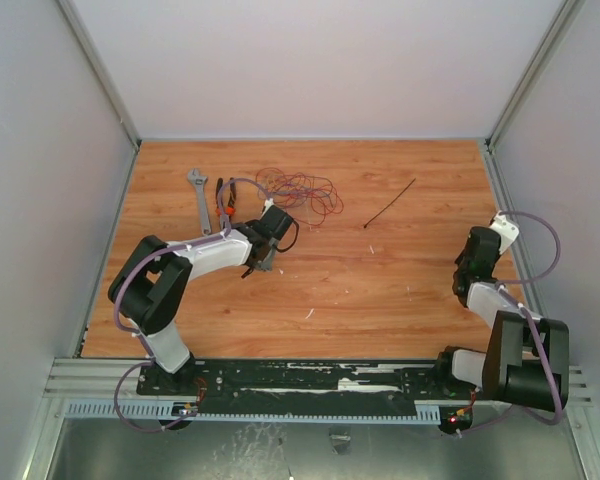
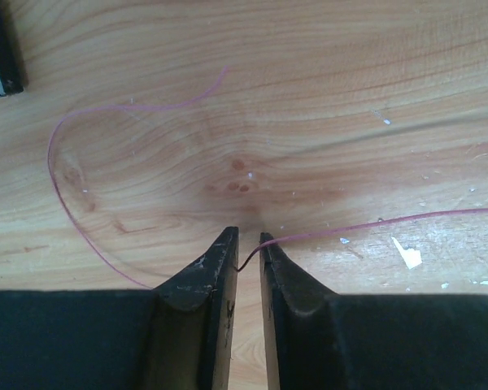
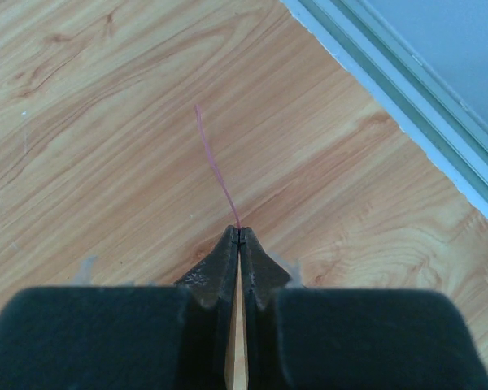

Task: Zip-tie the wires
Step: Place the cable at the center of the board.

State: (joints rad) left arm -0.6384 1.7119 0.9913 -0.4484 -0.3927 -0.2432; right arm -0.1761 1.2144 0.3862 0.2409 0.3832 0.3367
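**Top external view:** The wires (image 1: 300, 190) lay in a loose tangle toward the far left of the wooden table (image 1: 380, 290), just right of orange-handled pliers (image 1: 225, 205) and a wrench (image 1: 197, 193). The zip tie (image 1: 390, 204) lay alone to the right of the tangle, apart from it. The left gripper (image 1: 260, 258) hung just on the near side of the wires. The right gripper (image 1: 470, 275) sat by the table's right edge, well apart from both wires and tie.

**Left wrist view:** The jaws stood only a slit apart. A thin purple strand (image 2: 374, 223) passed through the gap at the tips and ran off right across the wood, and the gap was wider than the strand. Another curve of it looped away on the left.

**Right wrist view:** The jaws were pressed fully together, pinching the near end of a red strand (image 3: 215, 166) that ran away from the tips over bare wood. A grey rail (image 3: 390, 89) crossed the far right corner.
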